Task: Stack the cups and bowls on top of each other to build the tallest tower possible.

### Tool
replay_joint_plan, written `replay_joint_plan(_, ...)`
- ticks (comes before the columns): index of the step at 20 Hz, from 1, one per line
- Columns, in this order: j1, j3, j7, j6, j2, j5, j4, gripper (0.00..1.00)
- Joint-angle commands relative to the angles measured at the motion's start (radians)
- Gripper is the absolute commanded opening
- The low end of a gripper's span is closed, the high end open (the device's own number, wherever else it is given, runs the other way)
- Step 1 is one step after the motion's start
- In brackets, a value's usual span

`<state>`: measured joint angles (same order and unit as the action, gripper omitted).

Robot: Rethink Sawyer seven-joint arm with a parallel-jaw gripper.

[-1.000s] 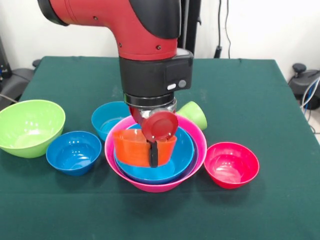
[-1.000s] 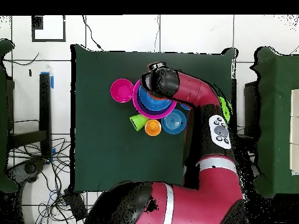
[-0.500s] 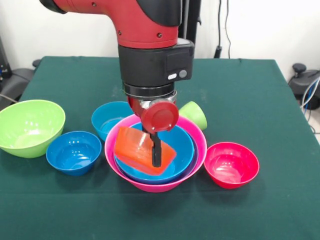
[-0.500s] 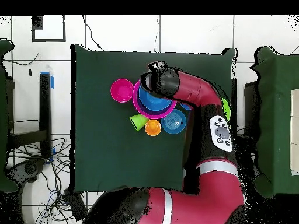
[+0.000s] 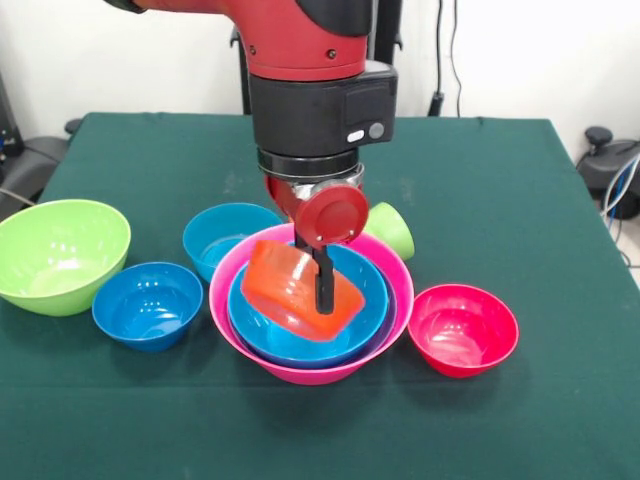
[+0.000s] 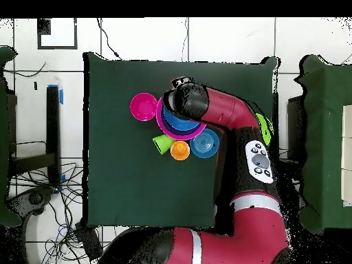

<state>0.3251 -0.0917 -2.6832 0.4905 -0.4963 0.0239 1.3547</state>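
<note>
Orange bowl (image 5: 300,291) tipped and being let go into the tower (image 5: 310,310), gripper open at its rim.

A second ago the orange bowl sat almost level inside the sky-blue bowl (image 5: 362,305); it has since rolled onto its side and risen a little as the arm climbed, so it now hangs slanted above the nest of sky-blue, purple and big pink bowl (image 5: 398,290). That suggests the piece is being let go into the nest rather than taken back out, so the tower gains a piece. The gripper (image 5: 323,290) is wide open at the orange bowl's wall, one dark finger (image 5: 324,285) showing on its near face. Around the nest stand a teal bowl (image 5: 222,235), dark blue bowl (image 5: 147,303), lime green bowl (image 5: 60,252), red-pink bowl (image 5: 463,328) and a lime green cup (image 5: 388,229) lying on its side.
</note>
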Motion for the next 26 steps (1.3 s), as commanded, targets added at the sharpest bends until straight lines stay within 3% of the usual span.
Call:
replay_joint_plan(1,0.008,-0.104,0.083,0.089,0.004,-0.020,0.129,1.00)
replay_joint_plan(11,0.011,-0.112,0.073,0.059,-0.003,-0.019,0.168,1.00)
replay_joint_plan(19,0.015,-0.112,0.057,0.051,-0.060,-0.012,0.267,1.00)
replay_joint_plan(23,0.020,-0.108,0.072,0.061,-0.063,-0.020,0.262,1.00)
replay_joint_plan(26,-0.007,-0.048,0.083,0.085,-0.078,-0.063,0.209,1.00)
